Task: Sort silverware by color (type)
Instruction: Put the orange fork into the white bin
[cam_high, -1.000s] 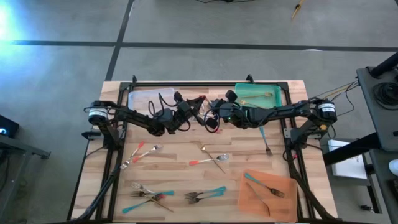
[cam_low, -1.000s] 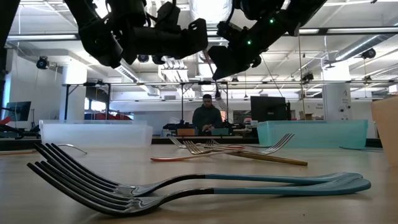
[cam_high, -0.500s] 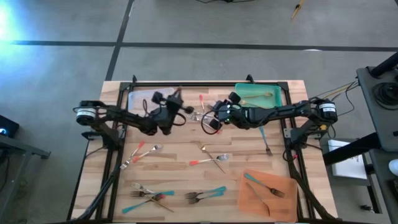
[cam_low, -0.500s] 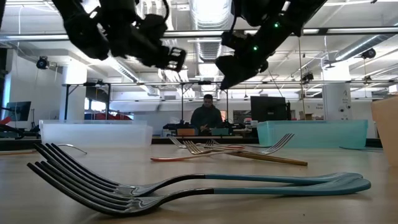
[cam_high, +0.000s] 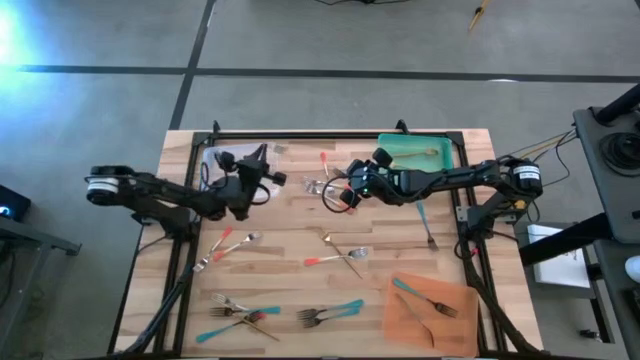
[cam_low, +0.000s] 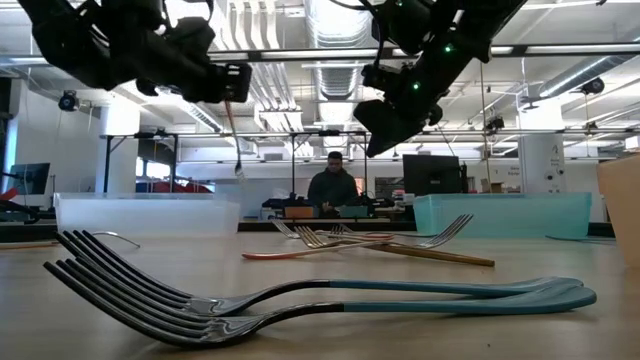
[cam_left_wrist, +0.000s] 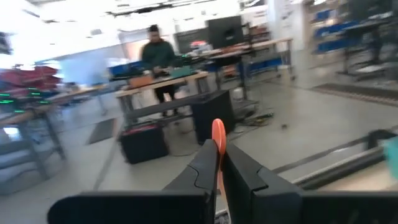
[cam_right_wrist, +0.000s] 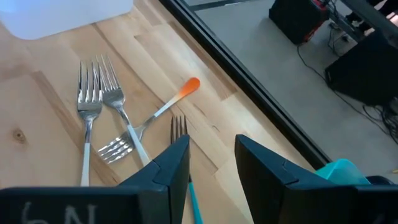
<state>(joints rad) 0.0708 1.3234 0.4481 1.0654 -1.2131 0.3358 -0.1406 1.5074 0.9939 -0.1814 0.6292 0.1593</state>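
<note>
While the left gripper (cam_high: 262, 181) hangs over the far left part of the wooden table (cam_high: 290, 250), above the clear tray (cam_high: 214, 158), its fingers (cam_left_wrist: 202, 174) are pressed together on a thin red-handled utensil (cam_left_wrist: 218, 146), whose handle tip sticks up between them in the left wrist view. The right gripper (cam_high: 343, 194) hovers near the far middle of the table, just left of the green tray (cam_high: 402, 147); its fingers (cam_right_wrist: 174, 163) stand apart, with a teal-handled fork (cam_right_wrist: 184, 155) showing between them, but whether they touch it cannot be told.

Below and just beyond that gripper, a cluster of forks (cam_right_wrist: 102, 109) lies on the wood with an orange-tipped fork (cam_right_wrist: 163, 109) crossing them; in the high view these sit at the far middle of the table.

Other silverware is spread across the table. Two red-handled pieces (cam_high: 225, 245) lie at the left; a gold piece and a red-handled fork (cam_high: 340, 255) cross in the middle. A teal-handled fork (cam_high: 425, 222) lies at the right, near the right arm. Along the near edge, a pile of teal-handled and gold pieces (cam_high: 240, 315) sits at the left and two teal-handled forks (cam_high: 332, 312) lie in the middle. The orange tray (cam_high: 455, 325) at the near right holds a teal-handled piece and a darker fork. A gold piece (cam_high: 430, 153) lies in the green tray.

A person (cam_low: 333, 185) stands at a bench in the room behind.
</note>
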